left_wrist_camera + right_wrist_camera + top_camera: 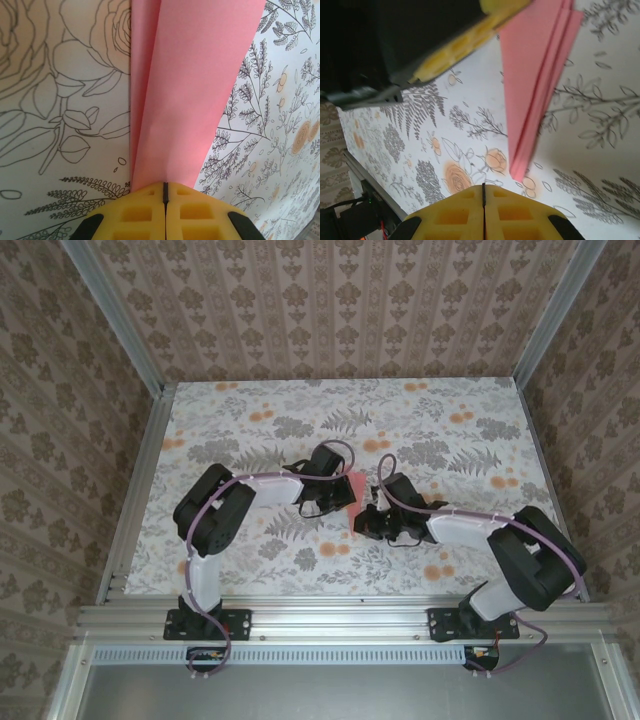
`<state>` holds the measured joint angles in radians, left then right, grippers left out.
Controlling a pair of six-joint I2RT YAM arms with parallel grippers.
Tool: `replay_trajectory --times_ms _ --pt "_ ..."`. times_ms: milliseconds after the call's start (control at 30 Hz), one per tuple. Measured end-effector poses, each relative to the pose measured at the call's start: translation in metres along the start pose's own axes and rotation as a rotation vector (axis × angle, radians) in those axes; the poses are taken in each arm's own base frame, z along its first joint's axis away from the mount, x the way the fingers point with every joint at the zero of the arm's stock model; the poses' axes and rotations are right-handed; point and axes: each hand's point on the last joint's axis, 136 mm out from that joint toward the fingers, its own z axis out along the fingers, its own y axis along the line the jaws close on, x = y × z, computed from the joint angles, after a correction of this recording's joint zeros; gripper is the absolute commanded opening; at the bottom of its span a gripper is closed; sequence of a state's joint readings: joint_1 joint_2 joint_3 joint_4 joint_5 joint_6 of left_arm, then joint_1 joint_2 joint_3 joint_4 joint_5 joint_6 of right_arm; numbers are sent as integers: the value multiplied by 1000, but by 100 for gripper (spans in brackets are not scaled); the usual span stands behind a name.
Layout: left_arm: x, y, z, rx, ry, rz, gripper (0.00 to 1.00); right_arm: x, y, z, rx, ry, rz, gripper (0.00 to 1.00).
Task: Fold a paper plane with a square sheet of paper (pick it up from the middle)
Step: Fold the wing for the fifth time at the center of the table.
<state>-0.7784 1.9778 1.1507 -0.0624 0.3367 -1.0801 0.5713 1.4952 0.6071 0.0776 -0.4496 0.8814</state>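
The left gripper (165, 185), jaws closed, pinches the middle of the folded pink paper plane (192, 85) over the flower-printed tabletop (65, 100), while the right gripper (483, 187), jaws pressed together and empty, sits just short of its narrow far end.

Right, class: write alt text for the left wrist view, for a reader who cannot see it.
The pink paper plane, folded lengthwise into layers, stretches away from the left gripper, whose shut yellow fingertips pinch its middle at the bottom edge. Behind it lies the table, printed with outlined flowers and ferns.
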Motion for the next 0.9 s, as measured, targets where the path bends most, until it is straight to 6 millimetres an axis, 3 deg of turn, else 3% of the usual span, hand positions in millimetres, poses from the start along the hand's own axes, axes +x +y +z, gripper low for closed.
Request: replay_trajectory --times_ms 133,333,767,900 --pt "0 0 0 0 1 0 6 -7 1 11 7 10 -3 9" --pt "1 0 1 3 6 0 6 -2 -15 32 27 61 26 8" --pt "-5 0 0 28 51 20 13 0 -19 34 27 80 55 5" --pt "-15 -2 1 23 58 47 14 0 -20 34 36 84 56 4"
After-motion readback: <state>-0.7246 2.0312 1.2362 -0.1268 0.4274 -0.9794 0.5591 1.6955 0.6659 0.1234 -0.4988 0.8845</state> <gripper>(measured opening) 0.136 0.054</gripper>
